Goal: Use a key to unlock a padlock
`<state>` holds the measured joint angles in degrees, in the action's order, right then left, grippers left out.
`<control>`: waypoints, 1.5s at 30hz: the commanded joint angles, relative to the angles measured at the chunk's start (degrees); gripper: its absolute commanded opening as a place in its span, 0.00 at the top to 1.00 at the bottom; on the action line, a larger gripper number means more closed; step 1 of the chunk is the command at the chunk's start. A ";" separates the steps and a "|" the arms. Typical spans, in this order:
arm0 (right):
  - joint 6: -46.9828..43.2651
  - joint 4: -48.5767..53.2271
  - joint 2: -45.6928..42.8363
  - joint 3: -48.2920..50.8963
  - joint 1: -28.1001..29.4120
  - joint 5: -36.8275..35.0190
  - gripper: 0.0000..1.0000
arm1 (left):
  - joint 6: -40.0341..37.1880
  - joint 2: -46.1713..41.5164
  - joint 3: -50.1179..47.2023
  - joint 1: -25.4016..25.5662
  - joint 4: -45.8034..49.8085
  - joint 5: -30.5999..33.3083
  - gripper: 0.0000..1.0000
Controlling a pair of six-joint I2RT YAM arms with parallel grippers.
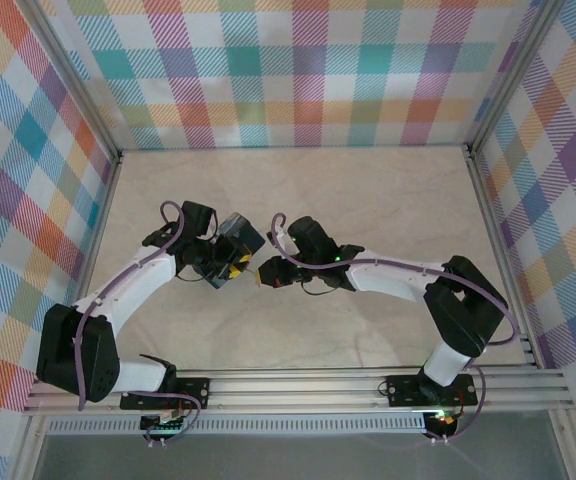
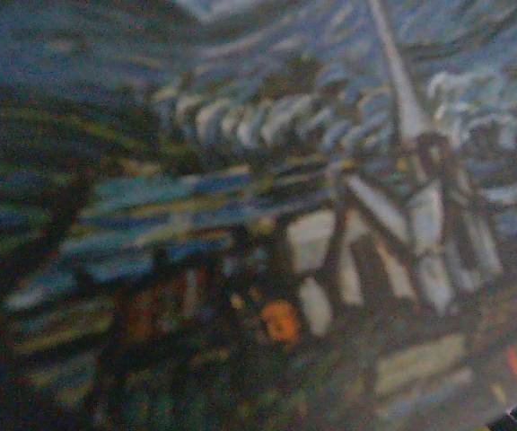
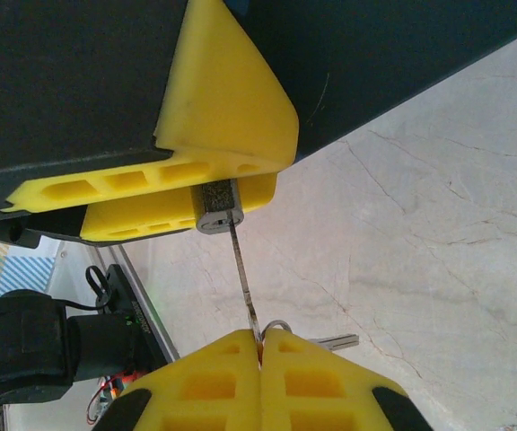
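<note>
R jaws pinch key (image 3: 243, 278), head hidden; tip at padlock (image 3: 215, 208), half-hidden btwn L jaws

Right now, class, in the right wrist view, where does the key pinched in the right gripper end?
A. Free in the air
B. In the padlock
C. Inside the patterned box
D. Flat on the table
B: the key runs from the shut right gripper straight into the end face of the padlock, so its tip is hidden inside the lock.
</note>
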<state>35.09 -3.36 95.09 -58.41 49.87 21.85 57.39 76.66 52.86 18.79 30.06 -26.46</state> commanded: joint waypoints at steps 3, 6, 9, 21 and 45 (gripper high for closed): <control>-1.43 -0.86 -3.18 1.34 0.27 -1.45 1.00 | -1.11 0.01 2.62 -0.68 0.83 -1.67 0.87; -1.63 -0.84 -4.02 1.96 0.18 -1.92 1.00 | -0.84 0.03 2.21 -0.68 0.36 -1.76 0.87; -1.63 -1.10 -3.66 1.65 0.22 -1.93 1.00 | -0.51 -0.33 1.81 -0.68 0.13 -1.93 0.87; -2.40 -0.36 -0.94 -2.68 0.17 -1.29 1.00 | 0.74 -2.01 1.56 -0.68 -0.53 -3.63 0.87; -0.65 -6.77 0.21 -3.38 0.24 1.76 1.00 | -3.11 0.23 2.13 -0.68 1.67 -0.66 0.87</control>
<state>35.16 -3.86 96.82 -61.28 49.87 22.79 57.06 76.23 53.19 17.69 30.24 -24.51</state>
